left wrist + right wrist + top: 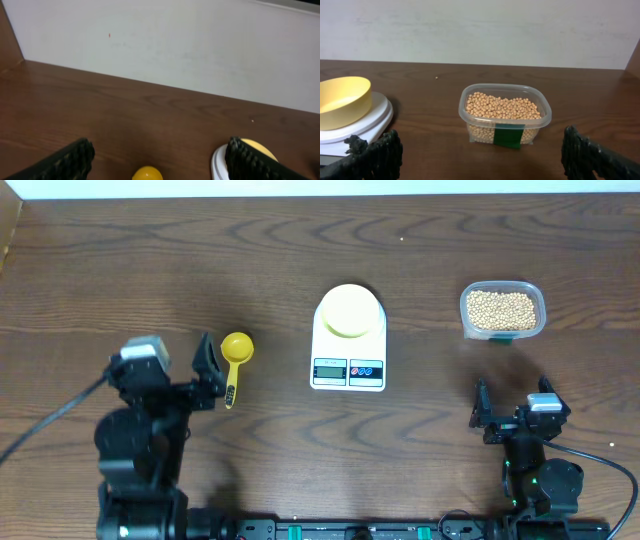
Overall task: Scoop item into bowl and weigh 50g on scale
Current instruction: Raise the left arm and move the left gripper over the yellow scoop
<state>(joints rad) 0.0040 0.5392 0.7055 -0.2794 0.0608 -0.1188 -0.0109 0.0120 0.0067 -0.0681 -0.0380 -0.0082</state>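
Note:
Tan beans (501, 309) fill a clear plastic tub (536, 301) at the right back; in the right wrist view the beans (502, 107) sit just ahead of my fingers. The pale yellow bowl (349, 310) stands on the white scale (349, 367) at the middle, and shows at left in the right wrist view (342, 99). A yellow scoop (236, 352) lies left of the scale. My left gripper (208, 368) is open and empty, high above the table; the scoop's head (147, 174) shows between its fingers. My right gripper (482, 410) is open and empty, in front of the tub.
The wooden table (150, 260) reaches back to a white wall (175, 45). The tub carries a green label (509, 136) on its near side. A black cable (50, 420) trails from the left arm.

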